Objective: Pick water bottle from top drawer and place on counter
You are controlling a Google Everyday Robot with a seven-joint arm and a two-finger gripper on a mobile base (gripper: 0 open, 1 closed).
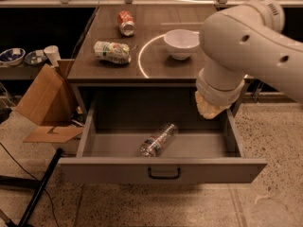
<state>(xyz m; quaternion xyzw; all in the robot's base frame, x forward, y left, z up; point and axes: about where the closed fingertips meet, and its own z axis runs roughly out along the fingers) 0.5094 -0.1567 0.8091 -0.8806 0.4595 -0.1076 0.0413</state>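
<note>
The water bottle (pixel 158 140) lies on its side inside the open top drawer (pixel 161 168), near the middle, cap end toward the front. The drawer's dark handle (pixel 164 173) is at the centre of its front panel. The counter (pixel 156 41) behind it is dark wood with a white ring (pixel 142 60). My gripper (pixel 210 109) hangs under the big white arm above the drawer's right end, up and to the right of the bottle and apart from it. It holds nothing that I can see.
On the counter lie a white-and-green snack bag (pixel 111 51), a red soda can (pixel 126 22) and a white bowl (pixel 181 43) inside the ring. A cardboard box (pixel 45 103) stands left of the drawer. Bowls and a cup (pixel 51 55) sit on a low shelf at the far left.
</note>
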